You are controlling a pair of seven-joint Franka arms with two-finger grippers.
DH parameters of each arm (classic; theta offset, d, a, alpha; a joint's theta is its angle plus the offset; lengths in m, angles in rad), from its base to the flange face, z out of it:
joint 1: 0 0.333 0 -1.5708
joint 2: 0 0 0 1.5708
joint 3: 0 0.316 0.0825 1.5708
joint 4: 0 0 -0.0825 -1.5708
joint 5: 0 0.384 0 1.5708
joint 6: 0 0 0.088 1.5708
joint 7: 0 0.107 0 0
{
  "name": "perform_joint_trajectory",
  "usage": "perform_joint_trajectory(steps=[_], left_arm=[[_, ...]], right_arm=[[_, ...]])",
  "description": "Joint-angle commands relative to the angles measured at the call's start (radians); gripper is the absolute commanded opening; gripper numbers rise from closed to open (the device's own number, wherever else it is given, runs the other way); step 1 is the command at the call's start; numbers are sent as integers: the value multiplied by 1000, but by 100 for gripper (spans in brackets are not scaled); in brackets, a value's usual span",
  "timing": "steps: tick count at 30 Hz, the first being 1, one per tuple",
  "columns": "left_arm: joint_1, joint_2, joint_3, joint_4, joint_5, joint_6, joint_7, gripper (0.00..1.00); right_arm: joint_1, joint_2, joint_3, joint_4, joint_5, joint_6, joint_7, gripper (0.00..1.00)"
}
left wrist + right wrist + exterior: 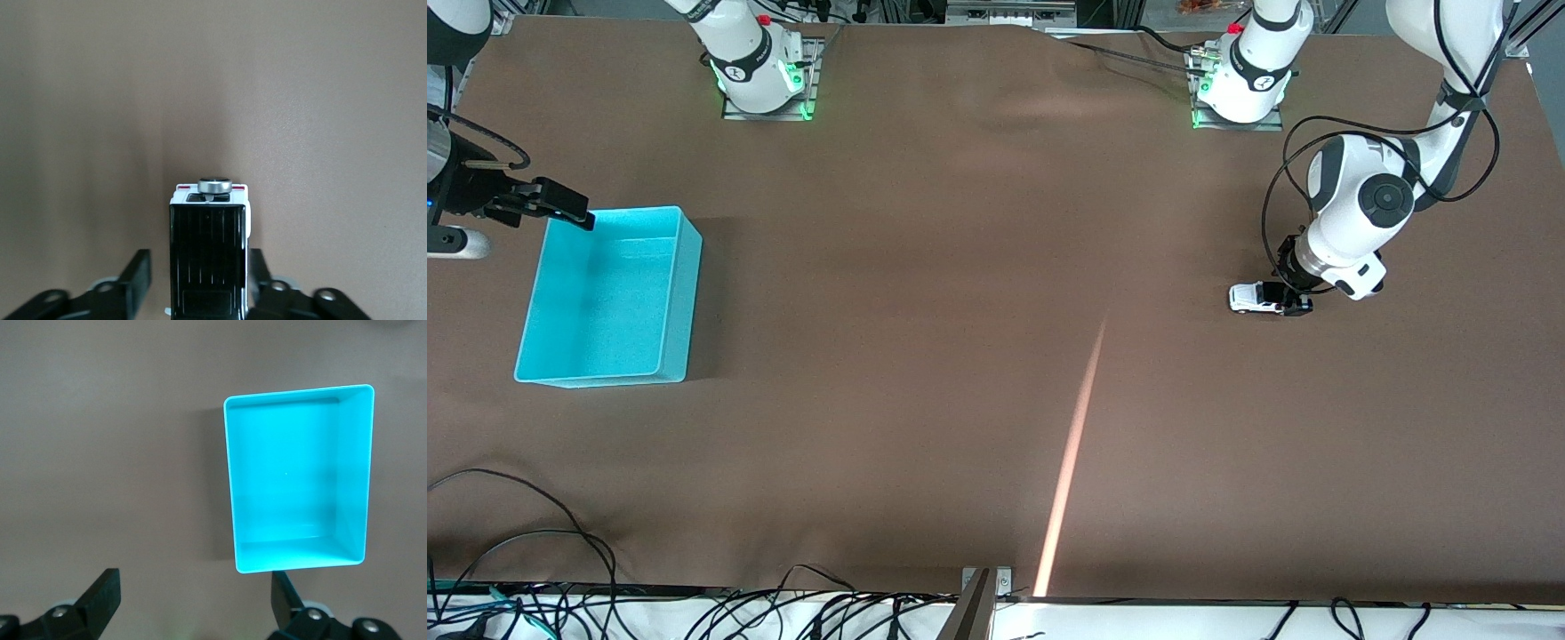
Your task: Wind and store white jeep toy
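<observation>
The left arm bends down at its end of the brown surface (960, 356), its left gripper (1294, 298) low over the white jeep toy (1254, 298), fingers (137, 273) spread on either side of the car, one with a visible gap, the other just beside it. The jeep stands on its wheels on the surface, boxy and white, with a black ribbed roof and a round silver knob (215, 185) at one end. No writing is legible. The right gripper (560, 206) waits above the turquoise bin's (680, 293) rim, fingers (103, 597) spread wide.
</observation>
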Motion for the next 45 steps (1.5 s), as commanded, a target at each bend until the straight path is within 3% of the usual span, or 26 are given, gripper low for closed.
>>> perform_joint_trajectory(steps=[1, 5, 14, 21, 32, 45], left_arm=[[1, -14, -2, -17, 31, 20, -19, 34], [0, -14, -2, -13, 31, 20, -21, 13], [-19, -49, -11, 15, 31, 3, -32, 13], [-31, -69, -100, 35, 37, -44, -133, 13], [-31, -20, -221, 33, 216, -46, -472, 13], [-39, 29, -246, 46, 241, -41, -587, 14]], right_arm=[[-4, 14, -1, 32, 10, -25, -5, 100], [-4, 13, -1, 32, 9, -23, -6, 100], [-4, 14, -1, 32, 9, -19, -8, 100], [-3, 13, -1, 34, 9, -17, -6, 100], [-3, 13, -1, 34, 10, -16, -6, 100], [-3, 14, -1, 34, 10, -14, -6, 100]])
